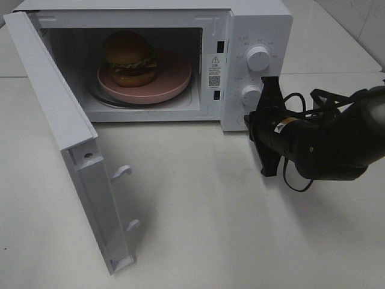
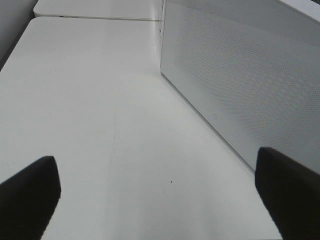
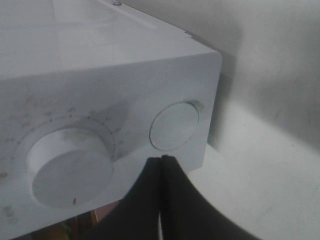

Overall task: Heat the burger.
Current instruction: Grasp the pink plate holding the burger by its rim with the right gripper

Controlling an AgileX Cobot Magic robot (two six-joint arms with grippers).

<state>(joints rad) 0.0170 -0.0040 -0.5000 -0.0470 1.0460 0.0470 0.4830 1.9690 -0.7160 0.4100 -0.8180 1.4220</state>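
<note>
The burger (image 1: 129,57), with a golden-brown bun and a green lettuce edge, rests on a pink plate (image 1: 174,81) inside the open white microwave (image 1: 264,24). My right gripper (image 1: 251,122) is shut and empty, lying on its side at the bottom of the control panel. In the right wrist view the right gripper (image 3: 162,159) has its tips just below a round button (image 3: 175,125), beside the lower knob (image 3: 70,172). My left gripper (image 2: 157,187) is open with nothing between its fingers, low over the table, facing the outer face of the door (image 2: 250,85).
The microwave door (image 1: 72,138) stands swung wide toward the front left, its two latch hooks (image 1: 123,171) sticking out. An upper knob (image 1: 257,58) sits above the lower knob (image 1: 249,93). The white table (image 1: 198,229) spreads out in front.
</note>
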